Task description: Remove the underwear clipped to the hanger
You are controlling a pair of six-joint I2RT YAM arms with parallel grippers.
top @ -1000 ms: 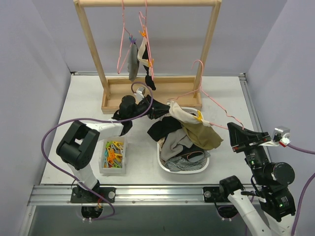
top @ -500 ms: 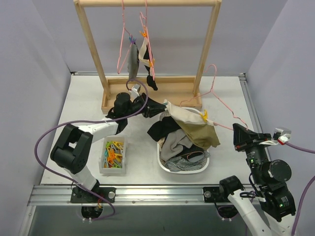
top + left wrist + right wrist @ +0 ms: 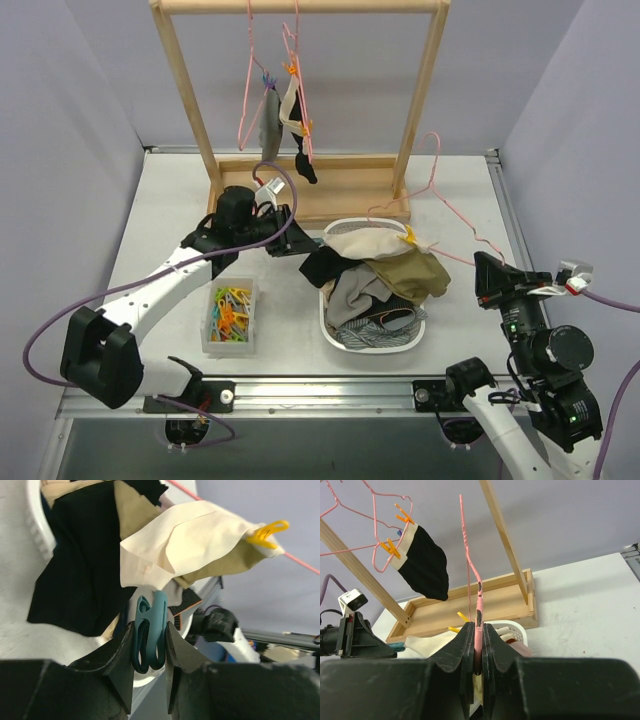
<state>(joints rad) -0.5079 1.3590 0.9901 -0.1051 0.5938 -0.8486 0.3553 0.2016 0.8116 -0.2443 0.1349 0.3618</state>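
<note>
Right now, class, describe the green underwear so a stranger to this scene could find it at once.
Find the white basket in front of the wooden rack. On top of its pile of clothes lies the underwear, pinned by a yellow clip to a pink hanger. It alone is olive-green with a wide cream band; the clothes under it are black or grey.

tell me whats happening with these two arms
The right pincer grips a pink hanger. The olive-green underwear is pinned to it by a yellow clip and sags onto the white basket. The left pincer holds a teal clip beside it. A grey garment and a black-and-white one hang on the wooden rack behind.
</note>
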